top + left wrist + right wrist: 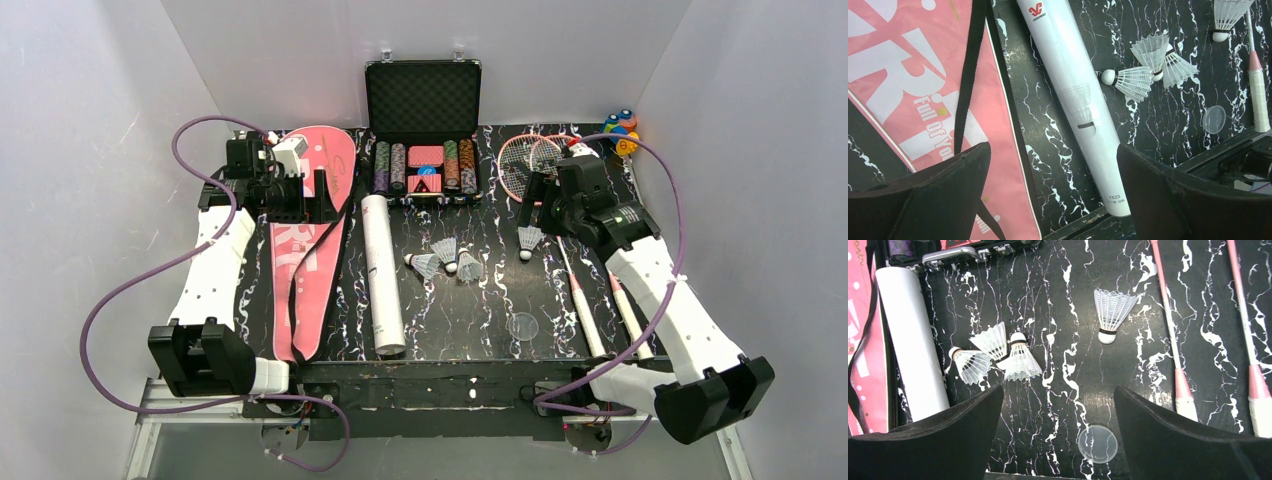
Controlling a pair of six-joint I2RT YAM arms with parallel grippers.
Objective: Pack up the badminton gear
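1. Black fingers of the left tool fill the foreground of its wrist view. They are spread wide and grip nothing, and the tool hangs over the pink cover and the white tube.
2. Right tool: likewise spread and empty. It hovers above the table between the clustered shuttlecocks and the racket shafts.
3. Pink cover: flat along the left side, with its black strap trailing across it. Judged to be laid within the left arm's reach so the rackets can be slid in.
4. White tube: lengthwise, just beside the cover. The clear round cap lies apart near the front edge, which suggests the tube is uncapped for loading. Which end is open cannot be told.
5. 3 shuttlecocks lie touching, just right of the tube. 1 shuttlecock lies apart, nearer the rackets.
6. 2 rackets lie on the right, heads overlapping at the far side and partly hidden by the right arm, handles towards the near edge.
7. Assessment: nothing is packed yet. The open chip case and the small toy are not part of the job.
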